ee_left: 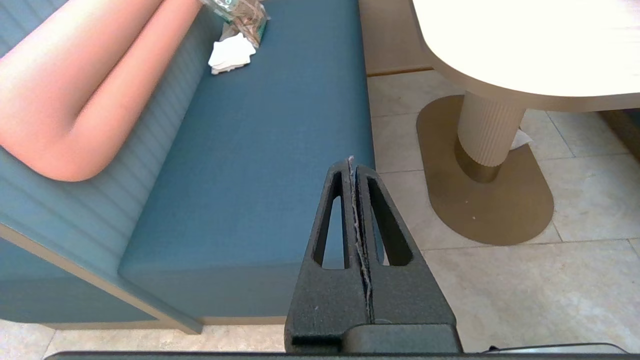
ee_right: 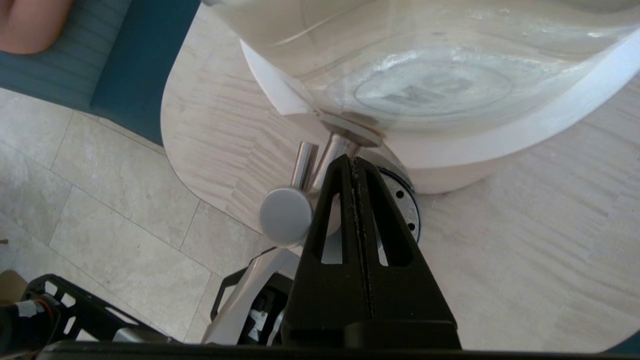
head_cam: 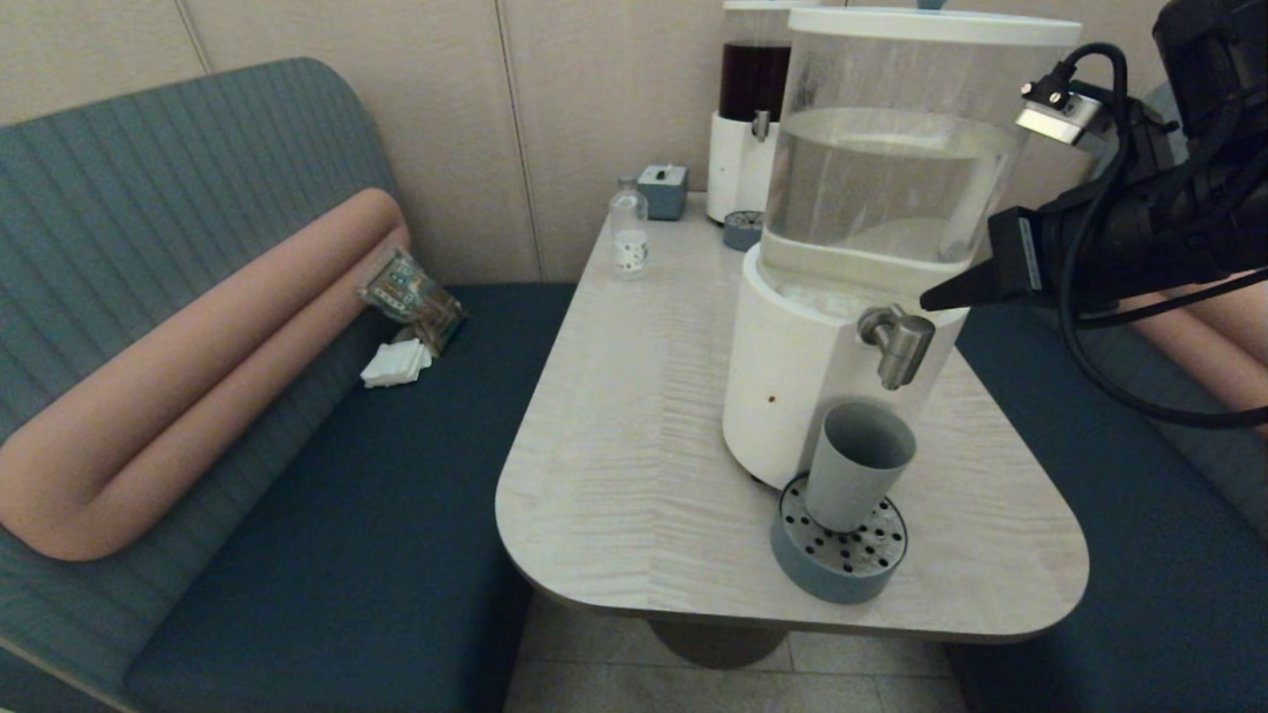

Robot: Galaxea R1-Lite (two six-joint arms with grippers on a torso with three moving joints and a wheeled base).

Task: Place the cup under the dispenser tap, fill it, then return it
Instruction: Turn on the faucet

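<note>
Cup (head_cam: 856, 465) standing on the perforated drip tray (head_cam: 838, 555), directly under the dispenser tap (head_cam: 897, 342).

Right gripper (head_cam: 931, 297) hovers with its fingers pressed closed and empty, tips just beside the steel tap (ee_right: 300, 195) and above the cup, against the white base of the clear-tank dispenser (head_cam: 792, 386) on the desk (head_cam: 634, 446). Left gripper (ee_left: 352, 165) hangs well away from the desk, fingers closed on nothing, over the blue bench seat (ee_left: 250, 165) and tiled floor (ee_left: 525, 285).
</note>
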